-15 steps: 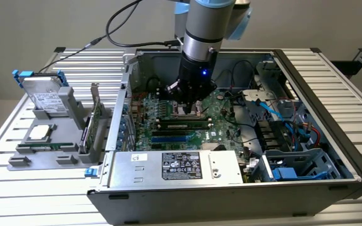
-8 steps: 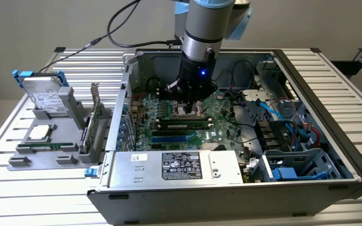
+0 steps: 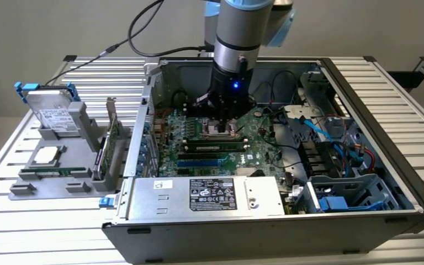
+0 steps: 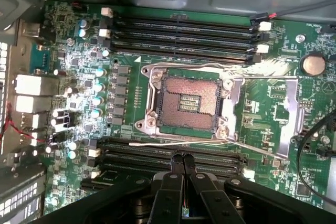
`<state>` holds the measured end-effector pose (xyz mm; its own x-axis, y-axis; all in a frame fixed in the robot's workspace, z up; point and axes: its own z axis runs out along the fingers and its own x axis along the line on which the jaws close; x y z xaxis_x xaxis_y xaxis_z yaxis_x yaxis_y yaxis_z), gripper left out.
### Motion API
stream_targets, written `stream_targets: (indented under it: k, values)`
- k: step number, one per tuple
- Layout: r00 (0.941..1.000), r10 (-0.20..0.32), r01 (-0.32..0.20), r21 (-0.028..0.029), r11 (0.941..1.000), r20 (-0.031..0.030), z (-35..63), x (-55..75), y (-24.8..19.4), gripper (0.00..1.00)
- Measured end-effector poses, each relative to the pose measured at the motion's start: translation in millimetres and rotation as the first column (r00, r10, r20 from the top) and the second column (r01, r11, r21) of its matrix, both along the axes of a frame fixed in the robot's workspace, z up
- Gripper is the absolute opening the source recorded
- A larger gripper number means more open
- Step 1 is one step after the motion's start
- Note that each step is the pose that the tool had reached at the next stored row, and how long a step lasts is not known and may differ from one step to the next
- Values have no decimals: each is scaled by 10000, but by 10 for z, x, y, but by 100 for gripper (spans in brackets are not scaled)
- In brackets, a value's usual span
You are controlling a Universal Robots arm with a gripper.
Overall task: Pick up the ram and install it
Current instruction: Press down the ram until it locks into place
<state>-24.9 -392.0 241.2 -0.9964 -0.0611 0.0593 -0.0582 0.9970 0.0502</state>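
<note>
1. Looking at the exterior view first: the arm [image 3: 238, 33] is reaching straight down into the open computer case [image 3: 388, 110]. It is hanging its claw [image 3: 223, 128] low over the green main board [image 3: 264, 143], close to the middle of the board. That upright pose is probably suiting work on parts that go in from above.
2. On the exterior view's left, well apart from the claw, a grey holder [image 3: 50, 187] is sitting on the slatted table [image 3: 20, 232]. It is keeping the spare parts sorted and standing where they can be reached. A hard drive [image 3: 53, 116] is propped up at the back and a tall card [image 3: 100, 157] is standing on edge beside the case.
3. A thin green strip is lying along the front of that holder. I am taking it to be the ram [image 3: 46, 173], though it is too small to be sure.
4. Turning to the wrist view: the claw [image 4: 182, 157] is showing its two dark fingers [image 4: 170, 182] pressed together at the tips, pinched to nothing and carrying nothing.
5. The tips are pointing at the bank of long black slots [image 4: 131, 148] just beside the open chip socket [image 4: 189, 100], with a matching bank lying across the socket. Whether the tips are touching the slots or hovering above them, I cannot tell.
</note>
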Motion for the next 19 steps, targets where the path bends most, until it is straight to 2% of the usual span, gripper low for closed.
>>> stream_targets:
  k: [2, 7, 8, 10, 19]
  values:
    - [9998, -197, 197, 1, 9998, 95, 0, 0, 0, 10]
    - [9978, -528, 528, 15, 9986, 401, -1, -5, 0, 10]
    - [9978, -528, 528, 17, 9986, 412, -1, -12, -3, 10]
    - [9978, -527, 527, 16, 9986, 412, 0, -13, -50, 10]
    - [9977, -529, 528, 16, 9986, 413, 26, -14, -392, 10]
